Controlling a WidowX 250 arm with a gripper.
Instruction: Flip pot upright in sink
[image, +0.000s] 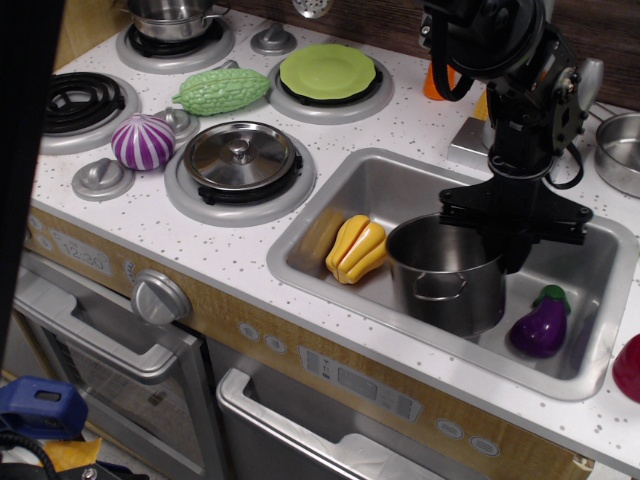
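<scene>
Standing shiny steel cylindrical pot (446, 277) upright in brushed-metal sink (400, 197).
Gripper (512, 240) pinching far rim; lowering level, then releasing gently.

One view only: we look down from front-right, fairly near, across the countertop (420, 125) into the sink (330, 270).

A yellow toy vegetable (357, 249) and purple eggplant (540, 325) lie near, while a steel lid (239, 156), striped onion (143, 141), green gourd (222, 91) and green plate (327, 71) sit far left.
</scene>
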